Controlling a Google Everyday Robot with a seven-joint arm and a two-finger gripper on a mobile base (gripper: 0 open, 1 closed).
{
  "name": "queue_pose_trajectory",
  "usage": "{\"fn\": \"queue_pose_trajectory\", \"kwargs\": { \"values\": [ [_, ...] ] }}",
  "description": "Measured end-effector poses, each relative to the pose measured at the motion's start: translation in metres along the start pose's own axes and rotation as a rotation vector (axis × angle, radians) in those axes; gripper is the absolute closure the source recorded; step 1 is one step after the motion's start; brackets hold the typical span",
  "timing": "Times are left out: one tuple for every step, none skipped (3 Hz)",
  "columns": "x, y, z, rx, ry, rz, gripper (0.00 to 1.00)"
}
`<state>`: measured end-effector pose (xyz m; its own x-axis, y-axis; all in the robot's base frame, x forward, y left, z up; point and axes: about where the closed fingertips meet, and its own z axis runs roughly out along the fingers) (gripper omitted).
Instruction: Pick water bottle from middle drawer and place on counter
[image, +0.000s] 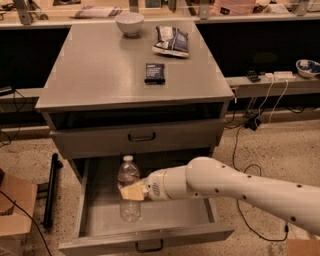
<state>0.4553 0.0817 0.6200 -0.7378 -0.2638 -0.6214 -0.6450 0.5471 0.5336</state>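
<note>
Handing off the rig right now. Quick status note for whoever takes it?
End effector: shut on the bottle at its middle, over the open middle drawer.
Bottle: upright, inside the drawer, below counter level.
Done: reach and grasp.
Left: lift out of the drawer and set the bottle on the counter. Bowl, bag and dark packet sit at the back and middle, so the front left looks like the easiest spot.
</note>
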Motion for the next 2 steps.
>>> {"fn": "queue_pose_trajectory", "kwargs": {
  "values": [
    [-0.024, 0.019, -0.036, -0.052, -0.118, -0.137, 1.00],
    [-0.054, -0.013, -0.149, 0.085, -0.231, -0.309, 1.00]
  ]
}}
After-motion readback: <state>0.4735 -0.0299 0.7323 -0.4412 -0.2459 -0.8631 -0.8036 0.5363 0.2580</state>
